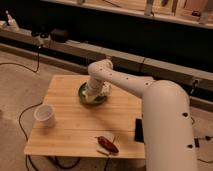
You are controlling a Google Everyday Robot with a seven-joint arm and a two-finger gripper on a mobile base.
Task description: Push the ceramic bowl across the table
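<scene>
Pushing this bowl (84,97) comes down to one relation, so look at it first. The tool (97,92) sits low at the bowl, over its inner right part, and the dark green rim shows out to the picture's left and on the near side of it. You cannot tell from this view whether the tool is wide or narrow, as the wrist covers it.

The bowl itself rests on the surface (75,131), in the far half and roughly midway along that edge. It is round, so no axis matters, only which wall the tool bears against.

The arm (125,82) reaches in from the picture's right. By my reading, a sweep towards the left would carry the bowl along the far planks, where bare wood lies ahead.

Mind the white cup (45,115), nearer you on the left and well apart from the bowl. The red object (107,145) and the black slab (139,130) lie near the front edge, out of that line.
</scene>
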